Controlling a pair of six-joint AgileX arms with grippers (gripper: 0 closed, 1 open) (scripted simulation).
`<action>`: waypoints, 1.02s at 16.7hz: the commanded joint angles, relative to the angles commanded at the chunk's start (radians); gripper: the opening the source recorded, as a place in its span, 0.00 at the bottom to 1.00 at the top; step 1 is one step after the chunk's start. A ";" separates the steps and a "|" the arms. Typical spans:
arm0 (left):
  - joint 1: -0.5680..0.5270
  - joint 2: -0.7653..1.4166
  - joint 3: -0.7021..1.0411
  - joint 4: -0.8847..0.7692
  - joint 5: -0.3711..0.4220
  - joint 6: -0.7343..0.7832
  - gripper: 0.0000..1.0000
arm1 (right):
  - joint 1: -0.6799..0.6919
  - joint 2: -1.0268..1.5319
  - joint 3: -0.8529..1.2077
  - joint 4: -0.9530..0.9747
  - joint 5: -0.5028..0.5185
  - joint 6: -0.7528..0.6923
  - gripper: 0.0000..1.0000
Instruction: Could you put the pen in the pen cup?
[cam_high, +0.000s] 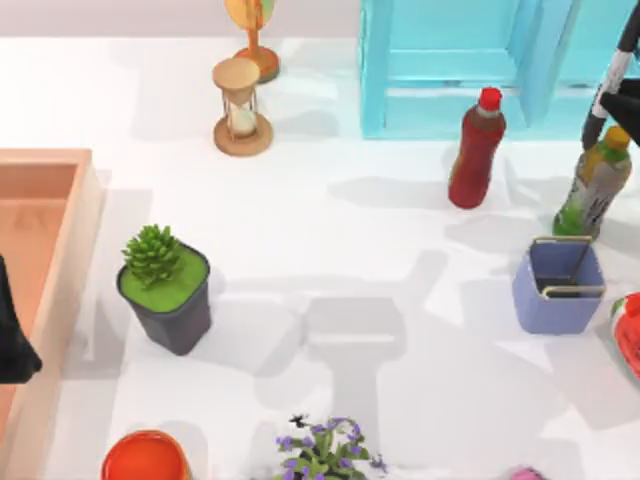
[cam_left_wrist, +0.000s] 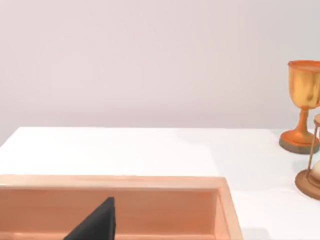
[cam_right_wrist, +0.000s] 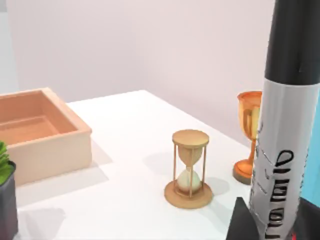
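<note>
White table (cam_high: 330, 210) against a pale wall, with a turquoise crate (cam_high: 450, 70) at the far edge. The right gripper (cam_high: 622, 108) is at the top view's right edge, clamped on the pen (cam_high: 612, 75), which hangs tilted above the green-labelled bottle (cam_high: 595, 185). The right wrist view shows the pen's labelled band up close. The pen cup (cam_high: 558, 287) stands on the table just nearer than that bottle. The left gripper (cam_high: 12, 335) is parked over the wooden tray (cam_high: 60, 300) at the left; whether its fingers are apart cannot be told.
</note>
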 joint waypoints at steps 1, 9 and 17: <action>0.000 0.000 0.000 0.000 0.000 0.000 1.00 | -0.024 -0.007 -0.044 0.055 -0.027 0.011 0.00; 0.000 0.000 0.000 0.000 0.000 0.000 1.00 | -0.091 -0.024 -0.187 0.209 -0.103 0.049 0.00; 0.000 0.000 0.000 0.000 0.000 0.000 1.00 | 0.026 -0.065 -0.146 0.301 -0.102 0.006 0.00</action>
